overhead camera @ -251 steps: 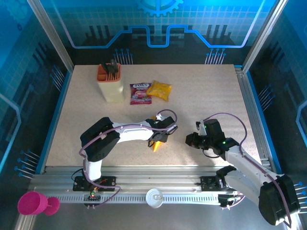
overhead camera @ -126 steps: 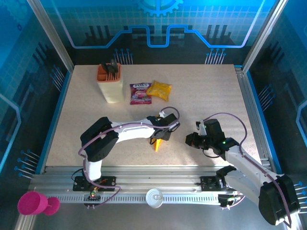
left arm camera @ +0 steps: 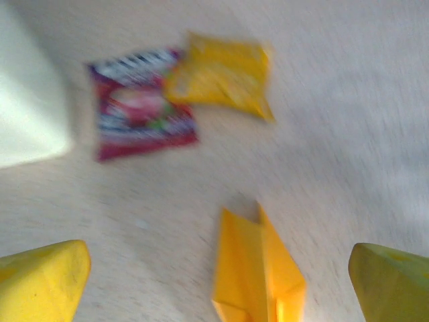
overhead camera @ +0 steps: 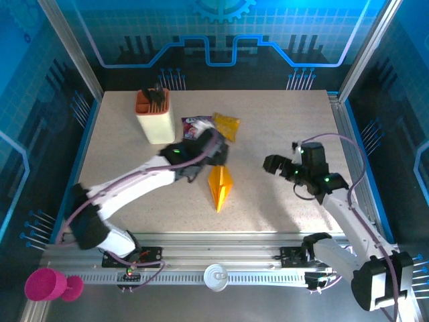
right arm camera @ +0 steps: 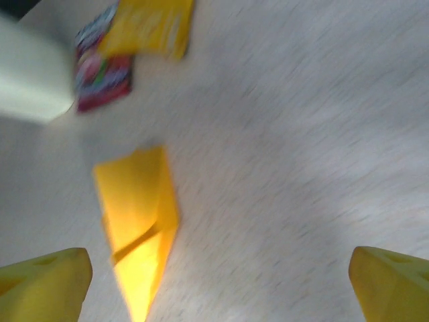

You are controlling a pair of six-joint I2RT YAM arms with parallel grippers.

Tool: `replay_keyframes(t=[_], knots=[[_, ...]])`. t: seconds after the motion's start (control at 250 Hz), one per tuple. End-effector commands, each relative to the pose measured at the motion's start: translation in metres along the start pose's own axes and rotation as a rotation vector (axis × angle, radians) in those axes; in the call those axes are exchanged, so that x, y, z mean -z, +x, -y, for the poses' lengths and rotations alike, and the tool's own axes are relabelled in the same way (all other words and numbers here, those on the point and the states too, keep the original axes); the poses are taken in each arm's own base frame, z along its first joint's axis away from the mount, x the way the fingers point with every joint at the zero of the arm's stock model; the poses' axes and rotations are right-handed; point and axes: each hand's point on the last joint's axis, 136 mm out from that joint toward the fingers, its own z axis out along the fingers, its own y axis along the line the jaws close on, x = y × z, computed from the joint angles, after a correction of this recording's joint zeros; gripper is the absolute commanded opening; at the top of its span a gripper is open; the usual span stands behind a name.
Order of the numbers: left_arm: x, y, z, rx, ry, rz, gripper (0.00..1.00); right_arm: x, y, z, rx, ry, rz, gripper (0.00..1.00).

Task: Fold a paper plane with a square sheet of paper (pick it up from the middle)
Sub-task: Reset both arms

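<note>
On the speckled beige tabletop [overhead camera: 281, 121], the left gripper [left arm camera: 216, 251] and right gripper [right arm camera: 218, 256] hover with yellow fingers spread wide, gripping nothing. The slim orange-yellow paper plane [overhead camera: 219, 186] lies flat mid-table, beside the left gripper.

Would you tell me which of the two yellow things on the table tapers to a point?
The creased paper plane, its tip toward the near edge of the table; the yellow snack bag farther back is rectangular.
</note>
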Motion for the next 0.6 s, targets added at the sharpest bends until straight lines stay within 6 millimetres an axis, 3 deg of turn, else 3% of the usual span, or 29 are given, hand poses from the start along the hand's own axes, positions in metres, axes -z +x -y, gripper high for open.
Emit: replay_keyframes(t=[0.0, 0.088, 0.164, 0.256, 0.34, 0.411, 0.495, 0.595], knots=[[0.012, -0.020, -0.088, 0.092, -0.182, 0.115, 1.00, 0.009, -0.036, 0.070, 0.042, 0.369, 0.146, 0.99], [0.018, -0.028, -0.149, 0.158, -0.286, 0.262, 1.00, 0.006, -0.068, 0.092, 0.140, 0.495, 0.275, 0.99], [0.019, -0.025, -0.190, 0.172, -0.350, 0.400, 1.00, -0.005, -0.083, 0.107, 0.196, 0.554, 0.299, 0.99], [0.010, -0.001, -0.235, 0.230, -0.438, 0.474, 1.00, -0.023, -0.089, 0.123, 0.230, 0.583, 0.358, 0.99], [-0.016, 0.029, -0.264, 0.237, -0.505, 0.424, 1.00, -0.044, -0.088, 0.125, 0.293, 0.544, 0.414, 0.99], [-0.042, 0.047, -0.272, 0.227, -0.511, 0.422, 1.00, -0.058, -0.090, 0.124, 0.346, 0.514, 0.440, 0.99], [-0.072, 0.055, -0.264, 0.165, -0.445, 0.449, 1.00, -0.066, -0.102, 0.100, 0.436, 0.385, 0.537, 0.99], [-0.101, 0.057, -0.247, 0.076, -0.357, 0.401, 1.00, -0.083, -0.088, 0.088, 0.511, 0.264, 0.509, 0.99]])
